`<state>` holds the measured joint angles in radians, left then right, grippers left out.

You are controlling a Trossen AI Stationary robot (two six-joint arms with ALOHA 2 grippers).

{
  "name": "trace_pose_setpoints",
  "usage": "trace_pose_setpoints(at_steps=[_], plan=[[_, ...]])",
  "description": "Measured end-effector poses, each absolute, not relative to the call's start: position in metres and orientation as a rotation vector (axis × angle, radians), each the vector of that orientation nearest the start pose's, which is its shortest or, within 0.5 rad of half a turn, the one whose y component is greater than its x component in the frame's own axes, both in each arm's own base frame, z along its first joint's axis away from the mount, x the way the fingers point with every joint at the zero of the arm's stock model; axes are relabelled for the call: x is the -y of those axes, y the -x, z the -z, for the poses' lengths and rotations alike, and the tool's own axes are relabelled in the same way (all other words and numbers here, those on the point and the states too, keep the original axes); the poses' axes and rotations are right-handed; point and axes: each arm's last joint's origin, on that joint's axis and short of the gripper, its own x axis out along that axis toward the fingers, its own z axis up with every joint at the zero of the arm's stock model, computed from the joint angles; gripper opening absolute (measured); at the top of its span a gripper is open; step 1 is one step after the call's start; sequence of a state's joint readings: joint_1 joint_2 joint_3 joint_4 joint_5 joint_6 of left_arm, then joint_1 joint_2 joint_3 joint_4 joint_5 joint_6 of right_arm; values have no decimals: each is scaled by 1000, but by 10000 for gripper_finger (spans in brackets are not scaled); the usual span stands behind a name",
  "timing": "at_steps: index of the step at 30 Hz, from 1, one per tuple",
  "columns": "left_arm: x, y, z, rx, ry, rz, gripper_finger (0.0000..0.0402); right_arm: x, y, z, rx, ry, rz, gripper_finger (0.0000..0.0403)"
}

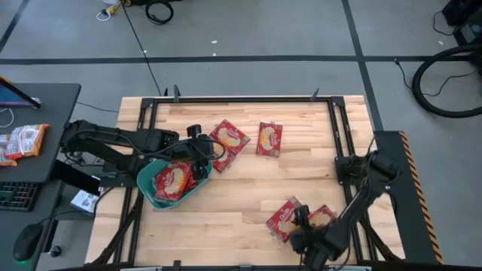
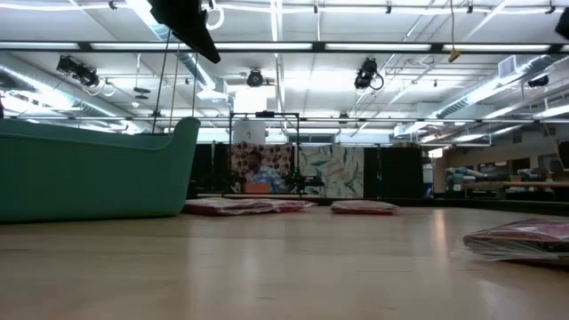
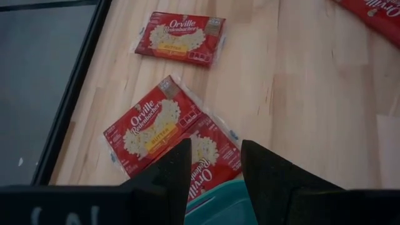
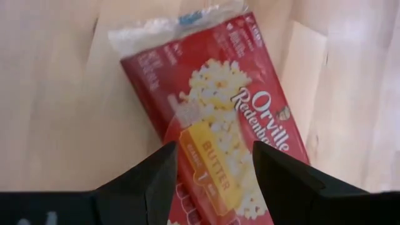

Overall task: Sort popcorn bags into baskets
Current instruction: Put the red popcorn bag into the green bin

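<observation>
The floor [image 1: 248, 30] is grey concrete crossed by dark tape lines [image 1: 354, 30]. Black cables [image 1: 440, 83] loop on it at the top right, and another coil [image 1: 159, 10] lies at the top centre. A dark desk [image 1: 38, 143] stands left of the wooden surface [image 1: 248, 211], with a keyboard [image 1: 15, 196] and a mouse [image 1: 26, 242]. In the low view, strip lights [image 2: 382, 46] line the ceiling above ducts [image 2: 36, 71]. Patterned panels [image 2: 293, 171] stand at the far wall.

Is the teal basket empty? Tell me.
No. The high view shows red popcorn bags lying inside the teal basket.
</observation>
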<state>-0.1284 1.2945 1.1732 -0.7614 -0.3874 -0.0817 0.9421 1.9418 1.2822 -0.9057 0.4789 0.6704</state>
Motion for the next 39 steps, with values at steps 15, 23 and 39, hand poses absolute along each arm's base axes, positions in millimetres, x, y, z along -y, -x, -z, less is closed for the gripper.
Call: trace_pose_setpoints(at_steps=[15,23,39], plan=[[22,-257,-314,-852,-166,-270,144,-291,-215,-132,-1234,478,105,213],[22,-256,-313,-872,-166,-272,144,-284,-213,-125,-1185,542,156,197],[32,-261,-311,-868,-149,-119,144,-271,-218,-134,-1165,544,204,16]])
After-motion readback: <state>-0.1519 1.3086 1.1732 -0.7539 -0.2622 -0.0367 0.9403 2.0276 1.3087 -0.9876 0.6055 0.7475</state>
